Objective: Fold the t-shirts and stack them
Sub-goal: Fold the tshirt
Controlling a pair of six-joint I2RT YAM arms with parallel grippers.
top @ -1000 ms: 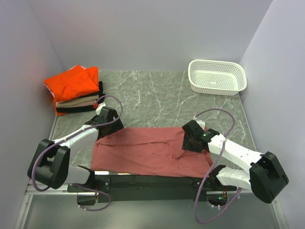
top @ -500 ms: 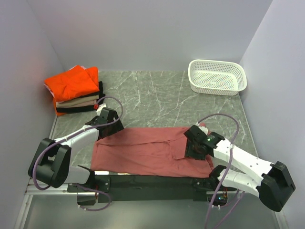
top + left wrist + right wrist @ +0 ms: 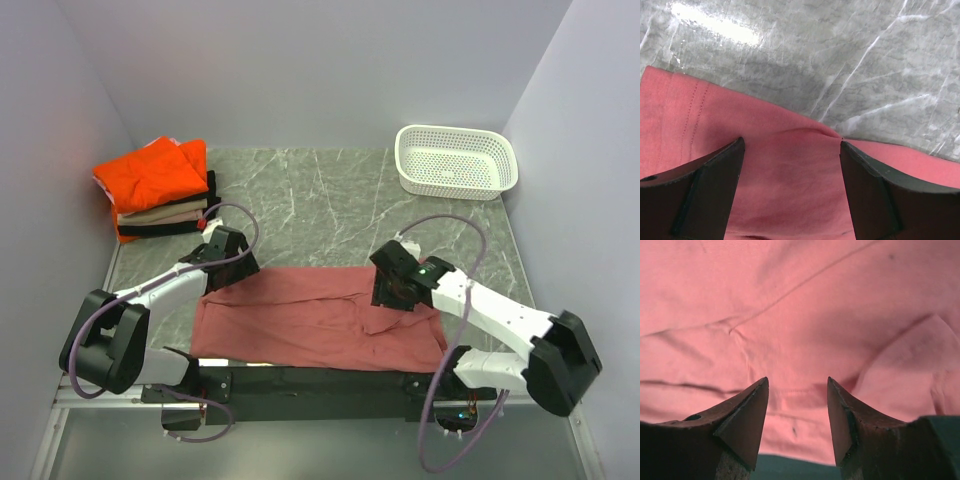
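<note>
Salmon t-shirt (image 3: 300, 320) lies flat, far edge between the left jaws, right part under the right jaws, both apart.

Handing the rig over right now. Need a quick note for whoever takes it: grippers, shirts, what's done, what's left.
Left gripper: open, over the far left edge of the salmon shirt, gripping nothing.
Right gripper: open, over the shirt's right part, nothing between the jaws.
Shirts: the salmon one is spread out on the near side of the table. The folded stack is in the far left corner: orange shirt on top, beige and black shirts below.
Done: several shirts folded and stacked.
Left: fold the salmon shirt and add it to the stack.
</note>
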